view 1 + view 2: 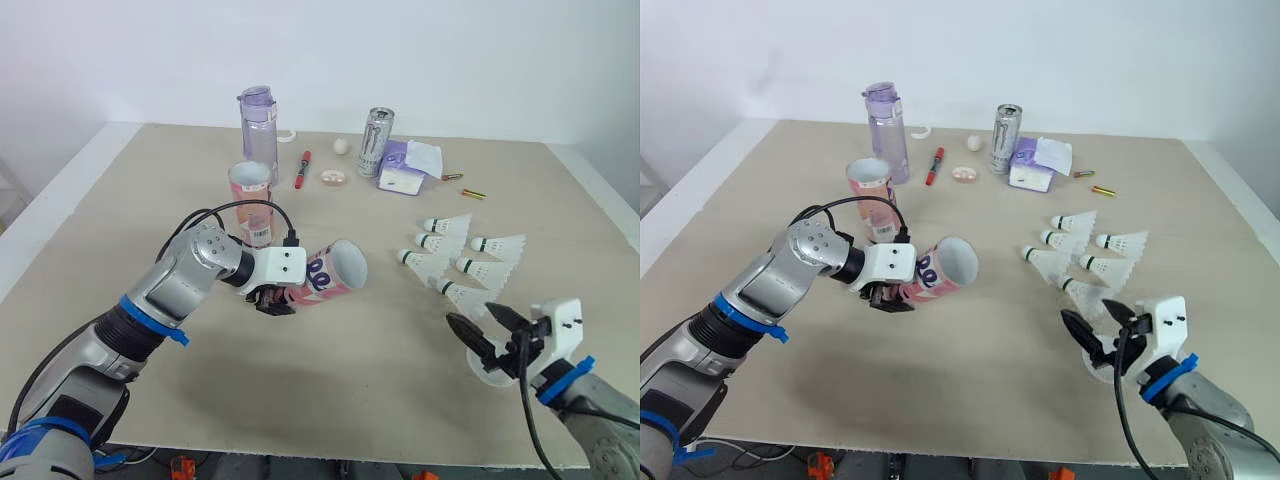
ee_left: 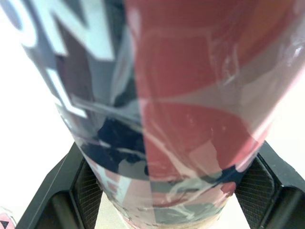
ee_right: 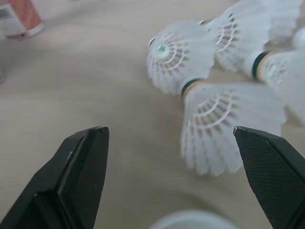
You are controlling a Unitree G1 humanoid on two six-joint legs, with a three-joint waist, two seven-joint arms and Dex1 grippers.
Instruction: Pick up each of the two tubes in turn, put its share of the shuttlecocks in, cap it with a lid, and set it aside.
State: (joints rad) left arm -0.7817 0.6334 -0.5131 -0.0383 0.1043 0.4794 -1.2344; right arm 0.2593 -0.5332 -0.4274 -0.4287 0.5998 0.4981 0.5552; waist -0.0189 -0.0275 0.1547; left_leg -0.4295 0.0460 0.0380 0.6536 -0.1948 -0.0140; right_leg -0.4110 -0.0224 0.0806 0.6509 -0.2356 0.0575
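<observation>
Beige table [image 1: 120,210] fills the scene, w/ a plain white wall [image 1: 450,60] behind.

L gripper [image 1: 272,298] is at centre-left, pinching 1 of 2 pink tubes [image 1: 330,272] near its base. This tube is tipped almost on its side, open mouth facing right. The 2nd tube [image 1: 251,203] stands upright just beyond it.

R gripper [image 1: 483,325] is at near right w/ fingers spread wide, over a white lid [image 1: 492,377].

Along the far edge:
- 1 purple bottle [image 1: 259,130]
- 1 drink can [image 1: 375,142]
- 1 tissue pack [image 1: 405,170]
- 1 red pen [image 1: 302,168]

6 shuttlecocks [image 1: 447,224] lie clustered at right, btwn the tissue pack and the R gripper, nearest one just beyond its fingertips.

1 small white ball [image 1: 341,146] sits left of the can, and 2 tiny cylinders [image 1: 473,194] lie right of the tissue pack.
</observation>
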